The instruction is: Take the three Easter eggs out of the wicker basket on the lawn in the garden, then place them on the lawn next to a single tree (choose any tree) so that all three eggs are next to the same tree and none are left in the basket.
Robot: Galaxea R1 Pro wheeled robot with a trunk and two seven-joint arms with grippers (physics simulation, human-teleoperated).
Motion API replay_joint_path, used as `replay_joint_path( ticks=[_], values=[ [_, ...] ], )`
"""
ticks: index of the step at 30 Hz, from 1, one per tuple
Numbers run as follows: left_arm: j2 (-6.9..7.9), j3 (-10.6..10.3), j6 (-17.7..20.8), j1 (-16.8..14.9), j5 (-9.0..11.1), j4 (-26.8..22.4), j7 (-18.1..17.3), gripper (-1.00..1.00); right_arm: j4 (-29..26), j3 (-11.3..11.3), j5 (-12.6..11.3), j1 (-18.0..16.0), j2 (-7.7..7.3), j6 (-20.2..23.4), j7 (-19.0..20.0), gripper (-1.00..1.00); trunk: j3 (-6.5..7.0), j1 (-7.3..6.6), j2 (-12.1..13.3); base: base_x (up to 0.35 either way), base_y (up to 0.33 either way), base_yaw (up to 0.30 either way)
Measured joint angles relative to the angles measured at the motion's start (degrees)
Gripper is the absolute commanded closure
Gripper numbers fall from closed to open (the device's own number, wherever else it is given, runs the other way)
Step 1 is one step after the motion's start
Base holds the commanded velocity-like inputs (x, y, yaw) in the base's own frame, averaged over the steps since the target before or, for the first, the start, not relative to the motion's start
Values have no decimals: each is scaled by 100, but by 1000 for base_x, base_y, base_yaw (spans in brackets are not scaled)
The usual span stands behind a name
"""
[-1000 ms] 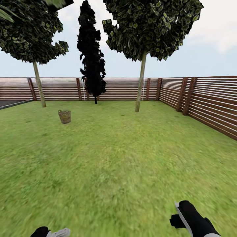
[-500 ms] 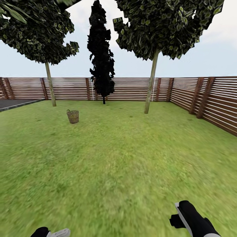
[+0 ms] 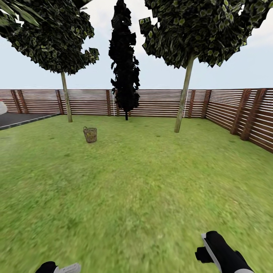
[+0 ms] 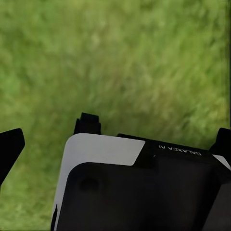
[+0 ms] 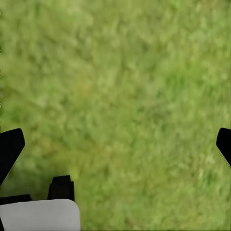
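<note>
both hands (image 5: 115, 144) over lawn (image 3: 136, 182)

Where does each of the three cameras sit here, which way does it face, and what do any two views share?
Head view: on the robot's head, facing forward over the lawn to the wicker basket, trees and fence; both arms show at the bottom edge.
Left wrist view: near the left gripper, facing down at grass; fingertips wide apart.
Right wrist view: near the right gripper, facing down at grass.
Shared: both wrist views see lawn.
</note>
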Motion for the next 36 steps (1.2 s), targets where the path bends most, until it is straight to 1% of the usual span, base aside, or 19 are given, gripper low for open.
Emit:
replay_joint_path(
  ticks=[23,36],
  values=[
    [-17,0,0,0,-5,8,1,-100,0,0,1,0,0,2,0,-100,0,0,0,344,0,3],
    [-17,-6,1,2,-7,7,-6,-100,1,0,7,-2,1,0,0,-100,0,0,0,344,0,228]
  ],
)
